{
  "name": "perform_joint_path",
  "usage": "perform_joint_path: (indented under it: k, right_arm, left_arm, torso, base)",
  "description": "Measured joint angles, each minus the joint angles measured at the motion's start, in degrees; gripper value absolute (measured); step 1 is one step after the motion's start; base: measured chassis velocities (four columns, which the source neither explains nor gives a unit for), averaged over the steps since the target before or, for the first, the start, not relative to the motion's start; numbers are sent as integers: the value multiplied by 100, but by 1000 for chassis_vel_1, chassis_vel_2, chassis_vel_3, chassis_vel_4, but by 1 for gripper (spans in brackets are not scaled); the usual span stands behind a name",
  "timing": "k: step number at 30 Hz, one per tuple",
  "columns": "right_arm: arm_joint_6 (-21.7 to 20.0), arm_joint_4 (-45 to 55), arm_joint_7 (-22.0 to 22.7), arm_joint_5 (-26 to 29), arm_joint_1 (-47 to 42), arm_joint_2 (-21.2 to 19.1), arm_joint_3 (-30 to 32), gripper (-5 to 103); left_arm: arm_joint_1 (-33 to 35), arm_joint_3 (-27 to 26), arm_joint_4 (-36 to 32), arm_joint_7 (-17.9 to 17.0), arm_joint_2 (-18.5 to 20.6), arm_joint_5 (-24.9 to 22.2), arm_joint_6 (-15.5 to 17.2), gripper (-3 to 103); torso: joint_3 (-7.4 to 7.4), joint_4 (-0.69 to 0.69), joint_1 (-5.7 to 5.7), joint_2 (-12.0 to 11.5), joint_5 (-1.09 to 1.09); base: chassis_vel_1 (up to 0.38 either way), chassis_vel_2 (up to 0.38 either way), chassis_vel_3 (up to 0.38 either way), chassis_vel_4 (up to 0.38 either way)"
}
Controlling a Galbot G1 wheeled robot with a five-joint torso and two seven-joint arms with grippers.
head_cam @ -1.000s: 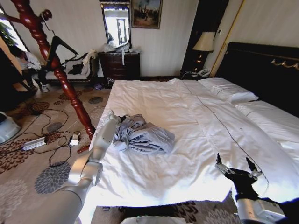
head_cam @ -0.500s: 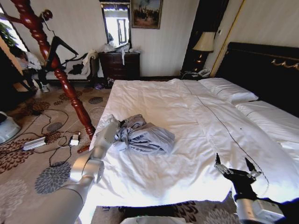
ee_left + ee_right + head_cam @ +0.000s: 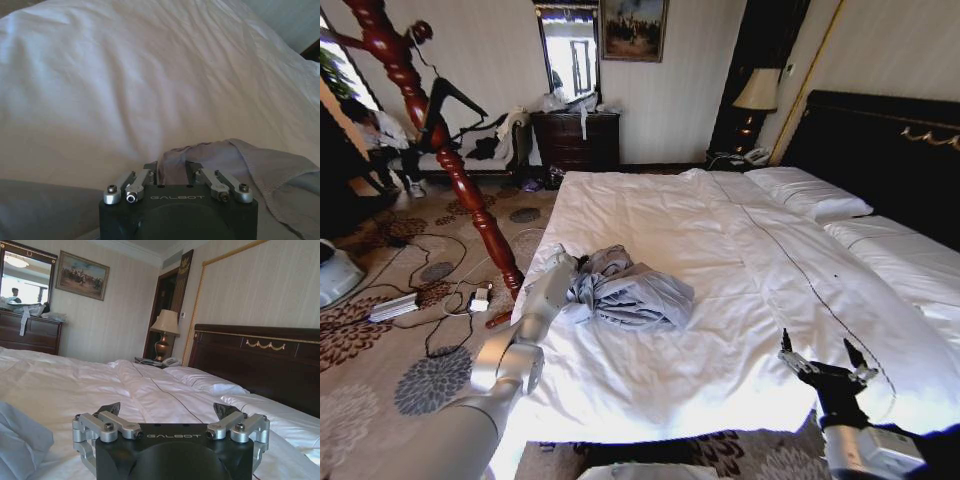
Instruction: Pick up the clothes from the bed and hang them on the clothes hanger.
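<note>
The clothes, a crumpled light blue-grey shirt, lie on the white bed near its left edge. My left gripper is at the shirt's left end. In the left wrist view it is closing on a raised fold of the shirt. My right gripper hovers open over the bed's front right corner, with nothing between its fingers. A corner of the shirt shows in the right wrist view. The black clothes hanger hangs on a red wooden stand left of the bed.
Cables, a power strip and a patterned carpet lie left of the bed. A dark dresser and a sofa with clothes stand at the far wall. The black headboard, pillows and a lamp are at right.
The left gripper has pushed slightly into the shirt's left end and the cloth there has bunched up around it. The right arm has barely moved.
</note>
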Motion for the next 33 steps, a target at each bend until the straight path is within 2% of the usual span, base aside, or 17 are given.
perform_joint_path:
  k: [4, 8, 9, 11, 13, 16, 19, 20, 21, 23, 25, 26, 27, 30, 31, 32, 33]
  right_arm:
    - [0, 6, 31, 14, 7, -22, 10, 100]
    - [0, 10, 59, 37, 24, -35, 13, 100]
    - [0, 10, 66, 52, 32, -47, 13, 100]
    - [0, 10, 70, 59, 37, -54, 13, 100]
    - [-7, 1, 85, 108, 61, -101, 12, 100]
    - [-16, -16, 93, 140, 77, -145, 10, 100]
    - [-40, -53, 112, 220, 113, -240, 1, 100]
    - [-44, -88, 121, 245, 133, -272, -6, 100]
    - [-44, -88, 121, 245, 133, -272, -6, 100]
    - [-46, -124, 139, 288, 155, -301, -14, 100]
    - [-65, -156, 159, 375, 181, -349, -34, 100]
    - [-65, -156, 159, 375, 181, -349, -34, 100]
    - [-70, -175, 165, 393, 195, -372, -51, 100]
    - [-83, -218, 174, 408, 213, -440, -104, 100]
    - [-83, -218, 174, 408, 213, -440, -104, 100]
    - [-94, -248, 178, 415, 226, -483, -135, 100]
    - [-100, -260, 179, 421, 232, -500, -147, 100]
  left_arm:
    - [177, 10, -292, -87, 41, -54, 68, 10]
    - [401, 79, -733, -218, 125, -145, 70, 2]
    - [559, 169, -1099, -293, 227, -241, 96, 1]
    - [625, 209, -1248, -315, 262, -279, 109, 1]
    - [1069, 460, -2196, -439, 598, -491, 245, 0]
    - [1345, 538, -2682, -508, 828, -531, 284, 0]
    - [1950, 545, -3772, -734, 1407, -729, 323, 0]
    - [2271, 546, -4410, -771, 1687, -784, 323, 0]
    - [2271, 546, -4410, -771, 1687, -784, 323, 0]
    - [2708, 533, -5253, -766, 2034, -796, 302, 0]
    - [3628, 350, -6581, -717, 2472, -803, 264, 0]
    - [3628, 350, -6581, -717, 2472, -803, 264, 0]
    - [4056, 205, -7116, -703, 2608, -790, 241, 0]
    - [5156, -149, -8150, -480, 2857, -352, 72, 0]
    - [5156, -149, -8150, -480, 2857, -352, 72, 0]
    - [5839, -360, -8617, -230, 2966, 145, -110, 0]
    - [6122, -426, -8774, -142, 2994, 315, -171, 0]
  torso:
    - [0, 0, 0, 0, 0]
    - [0, -2, 1, 0, 0]
    - [0, -2, 1, 0, 0]
    - [0, -2, 1, 0, 0]
    - [0, 0, 0, 0, -1]
    - [-1, 0, 0, 0, 0]
    - [0, -2, 1, 0, 0]
    - [0, 3, 1, 0, -2]
    - [0, 3, 1, 0, -2]
    - [-1, 2, 0, 1, 1]
    - [-1, 0, 0, 1, -2]
    - [-1, 0, 0, 1, -2]
    - [-1, 0, 0, 1, 0]
    - [-1, 1, -1, 1, -3]
    - [-1, 1, -1, 1, -3]
    - [-2, 0, -1, 1, 2]
    - [-2, -1, -1, 1, 2]
  base:
    - [0, 0, 0, 0]
    - [0, 0, 0, 0]
    - [0, 0, 0, 0]
    - [0, 0, 0, 0]
    - [0, 0, 0, 0]
    - [0, 0, 0, 0]
    - [0, 0, 0, 0]
    - [0, 0, 0, 0]
    - [0, 0, 0, 0]
    - [0, 0, 0, 0]
    - [0, 0, 0, 0]
    - [0, 0, 0, 0]
    - [0, 0, 0, 0]
    - [0, 0, 0, 0]
    - [0, 0, 0, 0]
    - [0, 0, 0, 0]
    - [0, 0, 0, 0]
